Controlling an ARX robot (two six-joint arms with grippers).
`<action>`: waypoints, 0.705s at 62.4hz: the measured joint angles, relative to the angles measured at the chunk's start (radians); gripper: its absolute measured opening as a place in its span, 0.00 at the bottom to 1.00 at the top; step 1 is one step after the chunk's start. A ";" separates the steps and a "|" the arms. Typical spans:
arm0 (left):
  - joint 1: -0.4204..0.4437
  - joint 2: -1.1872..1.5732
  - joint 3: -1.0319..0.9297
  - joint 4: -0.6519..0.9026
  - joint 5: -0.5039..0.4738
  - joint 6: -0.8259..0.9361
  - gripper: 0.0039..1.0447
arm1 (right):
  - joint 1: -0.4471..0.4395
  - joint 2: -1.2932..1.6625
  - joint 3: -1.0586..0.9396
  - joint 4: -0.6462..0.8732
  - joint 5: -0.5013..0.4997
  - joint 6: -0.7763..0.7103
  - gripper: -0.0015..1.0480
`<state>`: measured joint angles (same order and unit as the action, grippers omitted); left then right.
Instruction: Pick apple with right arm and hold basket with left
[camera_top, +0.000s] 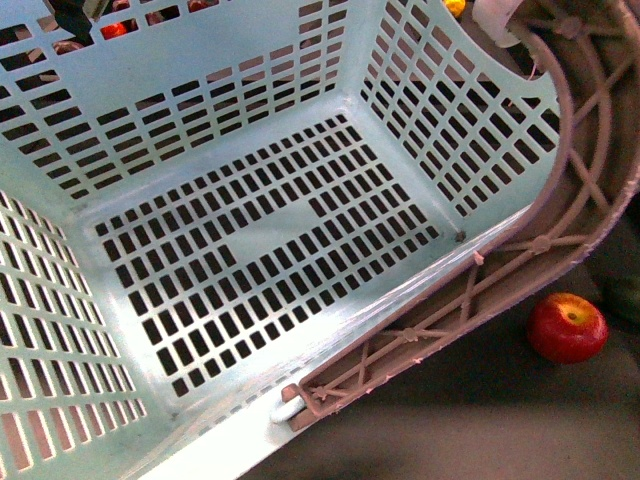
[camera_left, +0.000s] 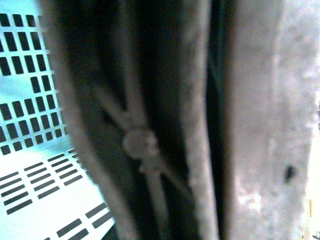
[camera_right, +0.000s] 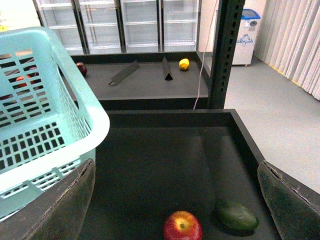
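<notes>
The front view looks steeply down into the basket (camera_top: 230, 100) from very near, so it fills most of the frame; the apple (camera_top: 567, 327) shows just outside the handle (camera_top: 590, 150); the left wrist view sits almost against that handle, blurred; the right wrist view looks from above the black tray (camera_right: 165, 150), across it toward glass-door cabinets (camera_right: 140, 25); it shares the apple and one basket corner with the front view.

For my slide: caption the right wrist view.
Open right gripper facing the red apple and a dark green fruit in the black tray, light blue basket alongside.
</notes>
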<state>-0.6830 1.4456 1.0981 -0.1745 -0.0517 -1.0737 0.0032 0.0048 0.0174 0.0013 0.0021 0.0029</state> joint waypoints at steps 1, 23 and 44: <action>0.000 0.000 0.000 0.000 0.000 0.000 0.13 | 0.000 0.000 0.000 0.000 0.000 0.000 0.92; 0.000 0.000 0.000 0.000 -0.005 0.007 0.13 | -0.185 0.517 0.178 -0.092 -0.315 0.208 0.92; -0.001 0.000 0.000 0.000 0.002 0.004 0.13 | -0.166 1.605 0.421 0.458 -0.158 -0.069 0.92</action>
<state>-0.6838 1.4456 1.0977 -0.1749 -0.0498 -1.0695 -0.1623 1.6096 0.4385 0.4591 -0.1558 -0.0658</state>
